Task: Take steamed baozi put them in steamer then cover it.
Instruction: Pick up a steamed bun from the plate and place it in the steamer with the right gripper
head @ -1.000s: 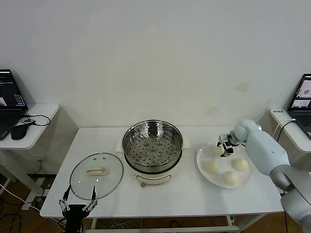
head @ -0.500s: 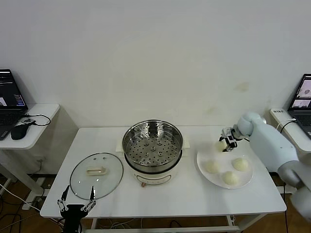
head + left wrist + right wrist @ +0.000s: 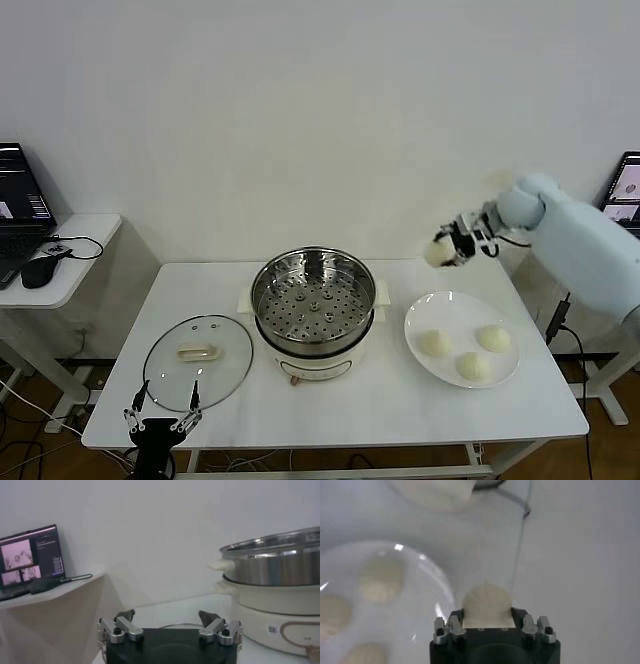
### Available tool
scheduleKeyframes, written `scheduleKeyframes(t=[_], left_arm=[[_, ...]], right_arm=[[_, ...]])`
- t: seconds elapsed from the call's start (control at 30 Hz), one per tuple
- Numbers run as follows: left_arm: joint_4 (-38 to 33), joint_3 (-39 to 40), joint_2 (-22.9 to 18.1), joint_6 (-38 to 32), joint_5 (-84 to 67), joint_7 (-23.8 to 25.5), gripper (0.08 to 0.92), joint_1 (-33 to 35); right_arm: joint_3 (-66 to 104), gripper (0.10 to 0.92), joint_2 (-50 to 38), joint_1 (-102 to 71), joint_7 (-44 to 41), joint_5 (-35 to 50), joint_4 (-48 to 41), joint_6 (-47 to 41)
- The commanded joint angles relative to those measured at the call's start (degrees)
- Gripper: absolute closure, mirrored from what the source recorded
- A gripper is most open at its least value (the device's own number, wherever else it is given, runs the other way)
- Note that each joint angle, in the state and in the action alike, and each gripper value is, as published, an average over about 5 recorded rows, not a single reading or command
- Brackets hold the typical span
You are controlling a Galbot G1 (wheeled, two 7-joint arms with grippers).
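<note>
The round, shiny stainless-steel steamer (image 3: 314,303) with its perforated tray sits on a cream-white electric base at the middle of the white table (image 3: 380,410), and it lies to the left of, and lower than, the right gripper (image 3: 447,248) — that is the relation the next move turns on, since the carried bun has to travel leftward and down to reach the open pot. The right gripper hangs in the air above the table's far edge, between the steamer and the flat white plate (image 3: 415,335), well above both; its fingers are closed around one small, smooth cream-white baozi (image 3: 487,602), which fills the gap between them in the right wrist view. Three more cream-white buns (image 3: 435,343) rest on the plate, just to the right of the steamer, and the steamer's tray looks bare, so by my reading this is the first of four transfers. The round glass cover (image 3: 198,361) with its metal rim and cream-white oblong handle lies flat on the table to the left of the pot, close beside it. The left gripper (image 3: 159,421) is parked low at the table's near-left edge, nearest the cover — its fingers stand spread apart and hold nothing.
</note>
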Motion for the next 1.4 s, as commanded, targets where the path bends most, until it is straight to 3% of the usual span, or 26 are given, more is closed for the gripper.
scheduleKeyframes(t=[0.03,0.3,0.6,1.4], left_arm=[[0.02,-0.53,-0.27,-0.94,-0.60,-0.10,0.177,0.07],[-0.62,-1.97,-0.24,-1.42,-0.13,-0.11,0.177,-0.02],[-1.43,-3.21,-0.49,-1.49,-0.06,-0.03,0.177,0.11],[-0.20,-2.40,-0.66,-1.48,0.13,0.14,0.177,-1.10]], right_arm=[[-10.16,0.414,6.44,10.73,2.30,8.80,4.90,0.40],[-16.20,0.414,18.44,10.48,5.82,3.88,1.18,6.10],[-20.84,0.409,26.84,5.38,9.21,-9.64,-6.12,16.26],[-18.21,0.367,30.52,-1.60,12.47,-23.85,-16.79,25.15]])
